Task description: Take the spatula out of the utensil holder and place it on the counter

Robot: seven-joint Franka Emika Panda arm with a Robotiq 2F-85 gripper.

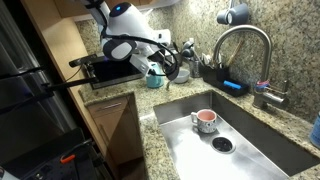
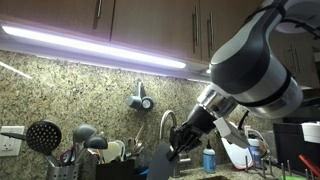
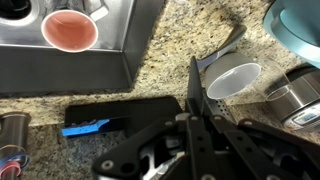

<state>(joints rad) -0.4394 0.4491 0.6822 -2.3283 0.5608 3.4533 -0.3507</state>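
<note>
Black two-finger gripper (image 3: 193, 114) clamped fully shut, pinching thin grey flat-headed spatula (image 3: 192, 82) edge-on, I reckon; hangs over speckled brown granite counter (image 3: 160, 85), rdy for set-down.

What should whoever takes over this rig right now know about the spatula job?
Claw: shut, thin grey spatula held, hovering over the counter beside the sink caddy.
Spatula: apparently the grey utensil held in the claw.
Done: spatula grasped and lifted.
Left: lay the spatula on the counter.
</note>
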